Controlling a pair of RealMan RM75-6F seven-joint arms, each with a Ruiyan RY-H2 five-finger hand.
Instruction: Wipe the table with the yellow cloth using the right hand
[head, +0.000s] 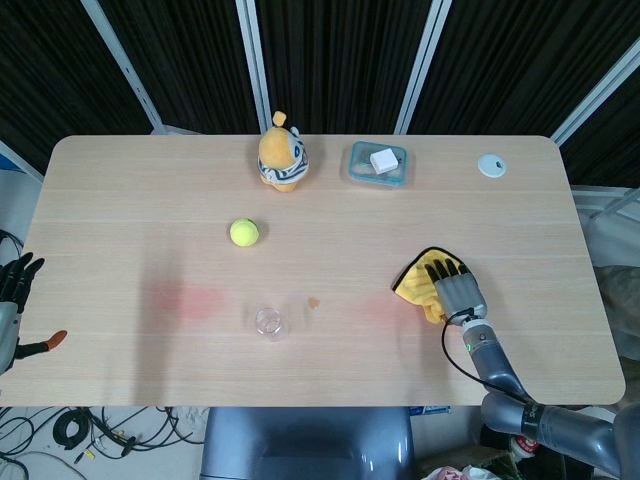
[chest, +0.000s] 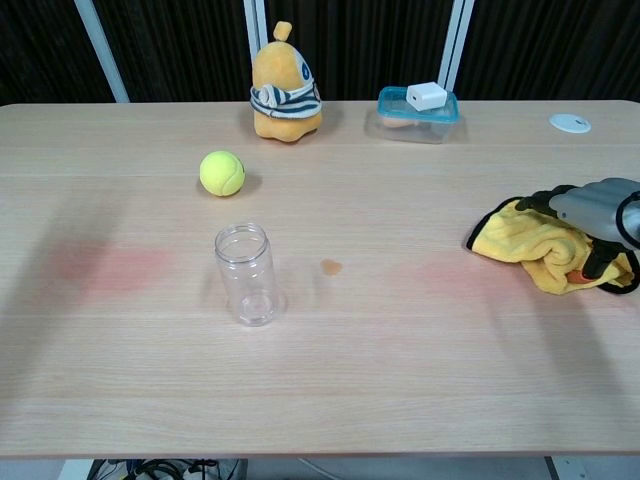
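Plainly, right hand (head: 458, 291) fingers grip the unlabelled yellow cloth (chest: 520, 240); left hand (head: 12, 290) fingers spread, holding nothing.

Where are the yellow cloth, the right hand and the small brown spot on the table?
yellow cloth (chest: 510, 240), chest view, bare left part.
right hand (head: 458, 291), head view, back of the hand.
brown spot (chest: 331, 266), chest view, its middle.

right hand (chest: 600, 215): at the desk's (chest: 400, 380) right edge, fingers lying over the yellow cloth (chest: 520, 242)
cloth: bunched under and left of the hand
jar (chest: 246, 274): upright, far left of the hand
ball (chest: 222, 173): beyond the jar
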